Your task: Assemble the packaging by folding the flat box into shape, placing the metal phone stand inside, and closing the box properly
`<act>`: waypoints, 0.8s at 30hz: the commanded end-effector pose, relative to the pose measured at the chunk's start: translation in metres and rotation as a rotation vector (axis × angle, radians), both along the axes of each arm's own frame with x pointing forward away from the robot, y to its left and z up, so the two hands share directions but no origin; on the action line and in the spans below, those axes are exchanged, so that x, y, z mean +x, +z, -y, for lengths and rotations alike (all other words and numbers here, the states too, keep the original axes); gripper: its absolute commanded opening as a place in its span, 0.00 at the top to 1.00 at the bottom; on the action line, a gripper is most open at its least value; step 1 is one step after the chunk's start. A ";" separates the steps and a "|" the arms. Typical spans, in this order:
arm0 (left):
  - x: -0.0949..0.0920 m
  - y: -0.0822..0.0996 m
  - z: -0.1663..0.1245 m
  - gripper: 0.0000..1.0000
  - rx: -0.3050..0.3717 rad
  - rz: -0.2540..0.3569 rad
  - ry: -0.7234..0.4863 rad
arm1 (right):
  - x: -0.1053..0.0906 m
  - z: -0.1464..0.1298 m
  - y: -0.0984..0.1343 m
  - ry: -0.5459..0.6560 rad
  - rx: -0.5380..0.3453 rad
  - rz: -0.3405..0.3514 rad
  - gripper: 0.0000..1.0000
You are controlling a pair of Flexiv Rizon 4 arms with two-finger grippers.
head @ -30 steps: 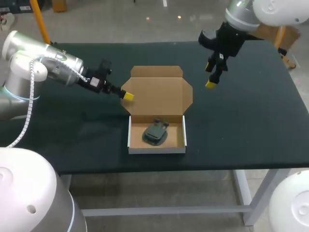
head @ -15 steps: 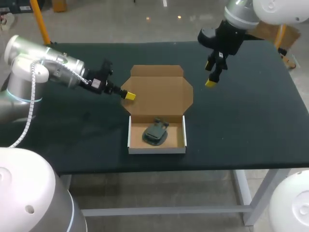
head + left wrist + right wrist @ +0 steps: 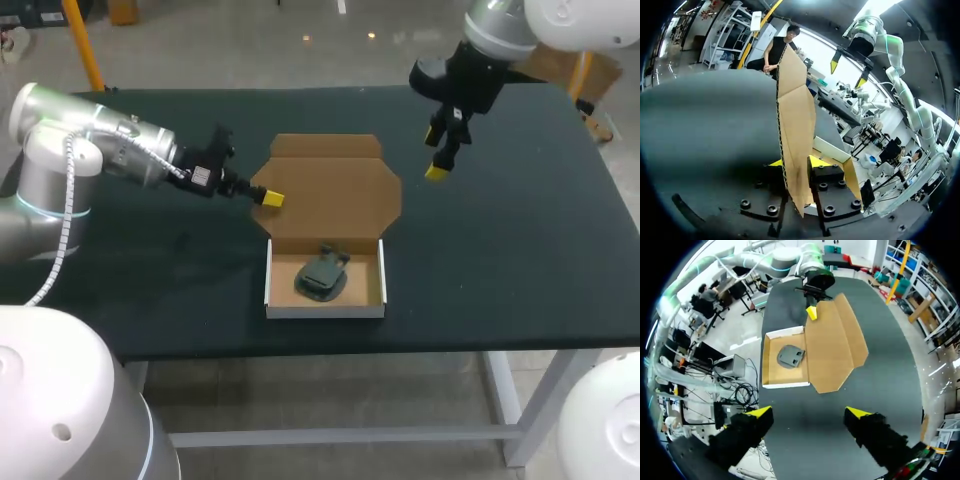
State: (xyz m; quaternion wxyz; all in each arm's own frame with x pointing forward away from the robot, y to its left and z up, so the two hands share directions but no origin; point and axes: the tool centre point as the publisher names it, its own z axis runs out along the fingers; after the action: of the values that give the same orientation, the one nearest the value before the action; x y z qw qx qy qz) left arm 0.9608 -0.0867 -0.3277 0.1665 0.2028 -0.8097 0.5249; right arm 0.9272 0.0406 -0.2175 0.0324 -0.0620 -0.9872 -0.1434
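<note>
1. The box tray (image 3: 325, 308) is folded into shape and stands near the middle of the front edge of the desk (image 3: 520, 260). The metal phone stand (image 3: 322, 276) lies inside it, so only closing is left.
2. The lid (image 3: 330, 195) is hinged on the tray's rear wall and opens back toward the desk's far edge, leaving the tray uncovered.
3. The left gripper (image 3: 268, 199) is at the lid's left edge. In the left wrist view the cardboard runs between its two yellow tips, which appear to press it from both sides. This grip suits swinging the lid forward over the tray.
4. The right gripper (image 3: 440, 155) hangs above the desk's far right area, well apart from the box. Its fingers are spread wide and hold nothing, which keeps it out of the lid's swing.
</note>
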 end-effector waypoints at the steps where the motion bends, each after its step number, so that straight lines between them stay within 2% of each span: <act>1: -0.002 -0.001 0.001 0.80 -0.008 0.004 0.003 | -0.001 0.000 0.002 0.000 -0.007 -0.002 0.00; 11: -0.003 0.000 0.002 0.80 -0.038 0.024 0.017 | -0.001 -0.002 0.003 0.002 -0.016 -0.002 0.00; 14: -0.003 0.000 0.002 0.88 -0.044 0.033 0.021 | -0.001 -0.003 0.003 0.004 -0.017 -0.003 0.00; 16: -0.003 0.000 0.003 1.00 -0.052 0.042 0.020 | -0.001 -0.003 0.003 0.004 -0.018 -0.004 0.00; 24: -0.008 0.003 0.001 1.00 -0.069 0.096 -0.007 | -0.003 -0.006 0.005 0.005 -0.025 -0.001 0.00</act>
State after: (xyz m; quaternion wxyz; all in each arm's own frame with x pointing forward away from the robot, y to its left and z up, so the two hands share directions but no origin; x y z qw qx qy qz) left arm 0.9556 -0.0897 -0.3244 0.1391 0.1728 -0.7996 0.5580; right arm 0.9253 0.0448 -0.2149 0.0317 -0.0603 -0.9886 -0.1343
